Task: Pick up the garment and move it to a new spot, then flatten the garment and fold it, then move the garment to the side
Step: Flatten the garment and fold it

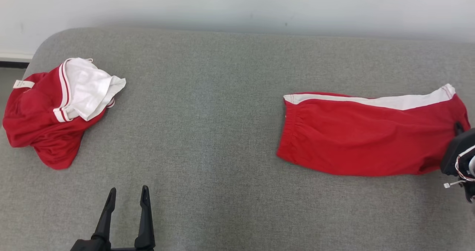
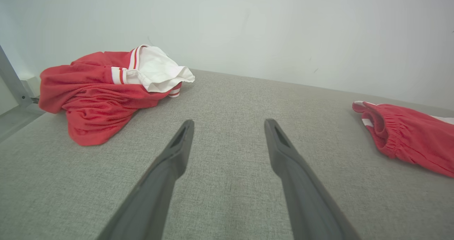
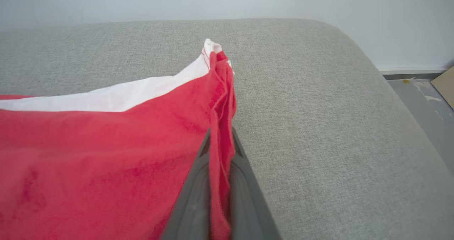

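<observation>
Garment: red knit shorts with a white side stripe and a gathered elastic waistband (image 1: 367, 136); lies flat on the right half of the grey woven upholstered cushion (image 1: 207, 139); looks stacked leg on leg.
Long axis: runs left to right across the head view; waistband end toward the cushion's middle, hem end at the far right; stripe along the edge nearer the pale wall (image 1: 237, 2).
Right gripper (image 3: 220, 140): sits at the hem end; 2 fingers pressed together on a bunched fold of red hem cloth; rest of the shorts spreads away to the robot's left of the fingers.
Left gripper (image 1: 128, 188): low over bare cushion; 2 fingers spread wide, nothing between them; well apart from the waistband, which lies off to its right.
Other cloth: crumpled red and white top (image 1: 41, 125) at the far left; apart from both grippers.
Nearer arm: right, already on the cloth.
Step, as judged: hem pinched for a fold toward the waistband, or for a drag aside; cannot tell which.
Next move: for a fold, travel along the long axis, leftward.
Risk: only 1 hem spot pinched; striped corner may trail and skew the fold.
</observation>
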